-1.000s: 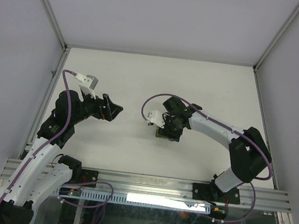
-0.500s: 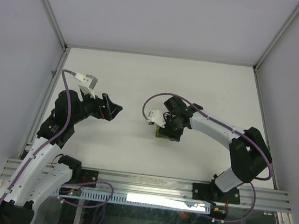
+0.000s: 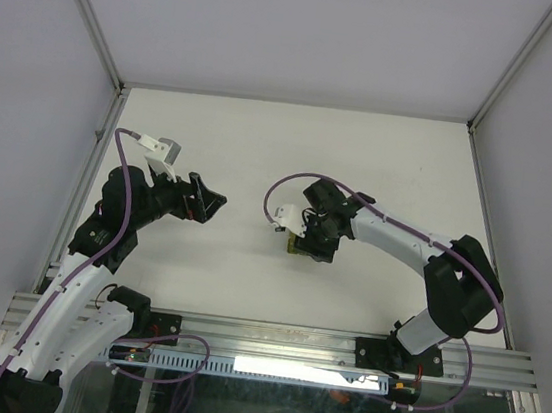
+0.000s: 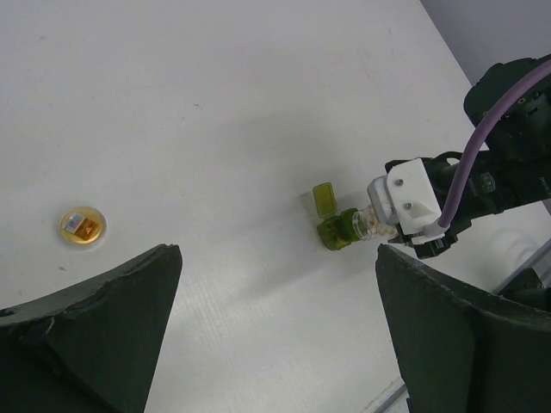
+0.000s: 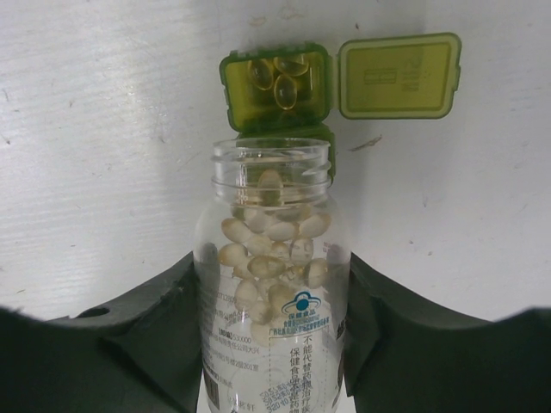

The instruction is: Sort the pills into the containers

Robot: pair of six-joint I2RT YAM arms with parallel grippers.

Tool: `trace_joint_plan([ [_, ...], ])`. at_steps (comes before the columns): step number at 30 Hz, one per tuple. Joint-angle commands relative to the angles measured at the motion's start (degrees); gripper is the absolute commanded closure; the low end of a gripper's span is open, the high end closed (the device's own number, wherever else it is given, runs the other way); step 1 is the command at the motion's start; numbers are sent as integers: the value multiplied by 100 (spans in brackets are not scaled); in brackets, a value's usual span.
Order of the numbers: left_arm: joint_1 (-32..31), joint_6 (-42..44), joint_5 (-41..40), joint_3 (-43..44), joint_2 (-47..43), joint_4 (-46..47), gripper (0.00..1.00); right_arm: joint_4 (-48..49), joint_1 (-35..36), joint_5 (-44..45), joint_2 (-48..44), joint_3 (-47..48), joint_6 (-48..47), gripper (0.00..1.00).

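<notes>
The pills (image 5: 269, 245) are sitting in a clear bottle (image 5: 271, 198), and a few are lying in one open part of the green box (image 5: 275, 86) on the tabletop (image 5: 103, 129). The bottle's mouth is pointing right at that box. The right tool (image 5: 272, 292) is squeezing the bottle. The left tool (image 4: 275, 344) is hanging open, empty. Hardly anything is changing from a second ago, so the pouring is likely going slowly.
</notes>
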Motion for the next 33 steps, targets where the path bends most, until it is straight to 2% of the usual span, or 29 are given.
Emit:
trace_joint_plan([
  [1,56,35,111,78,-19,145,1,-18,-24,-22,-106,191,26,100],
  [2,58,22,101,67,-24,146,1,-126,-16,-155,-87,282,51,100],
  [5,60,25,113,81,-7,146,1,359,26,118,-262,-41,29,100],
  [7,60,24,96,70,-19,146,1,-232,26,-88,-43,322,112,100],
  [8,60,21,89,63,-20,146,1,-169,87,-177,-159,338,139,100],
  [10,58,30,120,85,-4,145,1,411,88,178,-341,-87,31,100],
  [13,59,23,101,64,-31,146,1,-214,19,-127,-87,276,110,100],
  [15,60,28,126,84,-9,146,1,428,103,71,-396,-150,31,100],
  [16,55,32,139,90,-3,146,1,424,67,163,-314,-96,24,100],
  [18,58,24,114,60,-19,145,1,-241,74,-124,-38,332,115,100],
  [21,59,33,138,85,-3,146,1,426,65,177,-368,-98,28,100],
  [23,58,25,126,69,-23,146,1,-194,-68,-67,-23,334,90,100],
  [26,67,24,124,72,-22,146,1,275,29,119,-277,34,113,100],
  [29,62,20,124,72,-20,146,1,-52,28,81,-118,225,127,100],
  [32,67,29,136,80,-3,147,1,407,77,182,-345,-76,83,100],
  [33,64,31,141,86,-2,146,1,273,61,211,-192,53,68,100],
])
